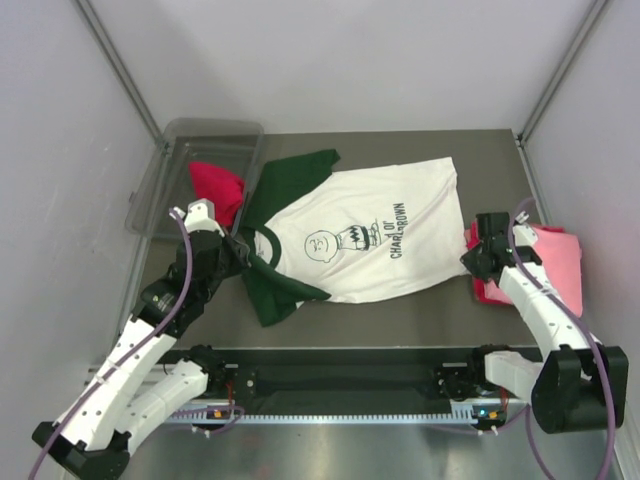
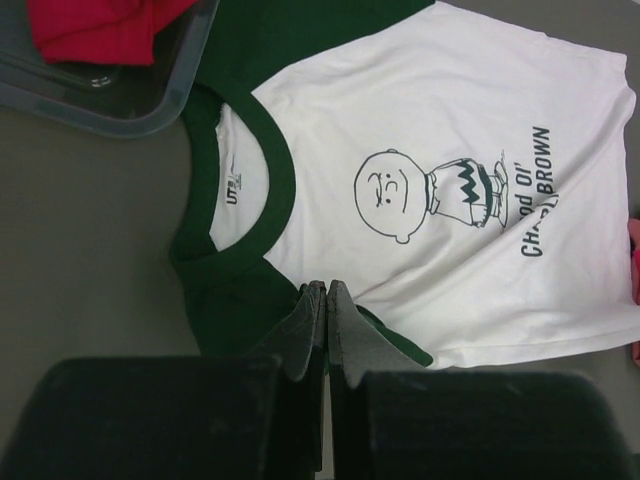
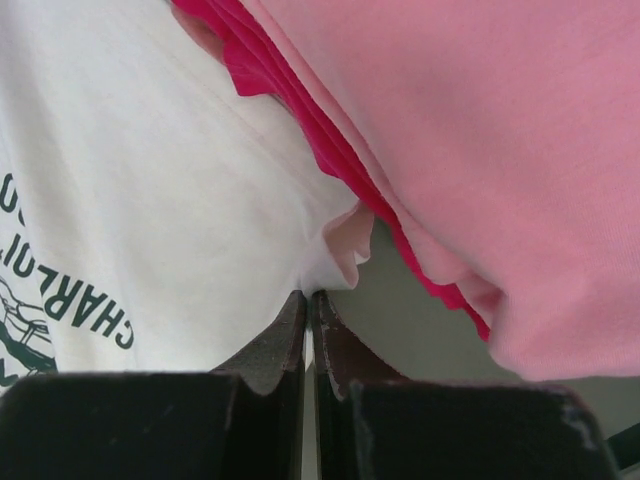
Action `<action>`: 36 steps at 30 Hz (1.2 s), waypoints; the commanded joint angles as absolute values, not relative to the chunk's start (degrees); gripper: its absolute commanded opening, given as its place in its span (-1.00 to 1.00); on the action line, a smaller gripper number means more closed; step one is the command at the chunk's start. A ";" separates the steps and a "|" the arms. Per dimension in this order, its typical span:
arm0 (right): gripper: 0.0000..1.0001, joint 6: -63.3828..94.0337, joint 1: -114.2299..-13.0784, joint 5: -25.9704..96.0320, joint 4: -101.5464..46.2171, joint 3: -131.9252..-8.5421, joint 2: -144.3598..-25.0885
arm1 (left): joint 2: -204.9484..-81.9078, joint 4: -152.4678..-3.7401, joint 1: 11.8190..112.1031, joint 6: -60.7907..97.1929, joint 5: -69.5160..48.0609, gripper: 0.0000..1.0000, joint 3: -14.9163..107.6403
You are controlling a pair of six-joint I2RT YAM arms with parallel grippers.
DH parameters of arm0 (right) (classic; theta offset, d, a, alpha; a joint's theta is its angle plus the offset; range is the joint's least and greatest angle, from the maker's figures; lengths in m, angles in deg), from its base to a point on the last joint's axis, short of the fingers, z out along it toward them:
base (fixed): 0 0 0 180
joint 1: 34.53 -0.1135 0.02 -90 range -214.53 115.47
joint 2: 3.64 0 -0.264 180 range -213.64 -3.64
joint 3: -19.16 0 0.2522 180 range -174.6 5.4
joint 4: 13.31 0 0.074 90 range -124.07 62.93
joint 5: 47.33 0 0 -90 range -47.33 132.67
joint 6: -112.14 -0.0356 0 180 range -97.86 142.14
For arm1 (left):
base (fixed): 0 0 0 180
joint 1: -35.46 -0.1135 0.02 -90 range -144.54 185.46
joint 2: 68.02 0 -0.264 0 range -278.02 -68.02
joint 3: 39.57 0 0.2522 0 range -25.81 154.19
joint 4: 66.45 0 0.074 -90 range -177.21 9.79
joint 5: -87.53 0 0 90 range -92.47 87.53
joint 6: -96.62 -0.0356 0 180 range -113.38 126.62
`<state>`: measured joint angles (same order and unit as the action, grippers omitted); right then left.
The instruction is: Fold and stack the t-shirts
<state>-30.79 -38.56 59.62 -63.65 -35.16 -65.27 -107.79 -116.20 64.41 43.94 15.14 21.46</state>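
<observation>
The white t-shirt with dark green sleeves [image 1: 370, 235] lies spread flat on the table, collar to the left and print facing up. My left gripper [image 1: 240, 250] is shut and empty above the near green sleeve by the shoulder seam [image 2: 327, 290]. My right gripper [image 1: 472, 257] is shut on the near corner of the white hem [image 3: 308, 295], where the cloth puckers up into its tips. A folded light pink t-shirt [image 1: 560, 260] rests on a red one [image 1: 490, 290] at the right; in the right wrist view the pink t-shirt [image 3: 480, 120] overhangs the red edge [image 3: 300, 110]. Another red t-shirt [image 1: 215, 185] lies crumpled in the bin.
A clear grey plastic bin [image 1: 175, 150] stands at the back left, its corner [image 2: 150, 115] close to the shirt's collar. Grey walls enclose the table on three sides. A black rail with the arm bases runs along the near edge [image 1: 340, 385].
</observation>
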 commanded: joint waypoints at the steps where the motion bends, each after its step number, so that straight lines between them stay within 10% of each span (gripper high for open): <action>1: -1.00 -29.63 -39.36 60.07 -61.97 -38.19 -66.74 | -110.46 -112.20 64.64 41.34 18.01 -1.00 26.04; 36: -1.00 -24.09 -36.46 59.99 -61.52 -61.65 -90.92 | -134.02 -98.93 62.79 38.00 32.86 -1.00 38.08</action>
<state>-25.19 -37.23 58.66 -61.70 -57.69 -89.73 -132.62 -104.70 63.27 39.94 28.76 34.75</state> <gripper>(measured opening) 0.010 0.015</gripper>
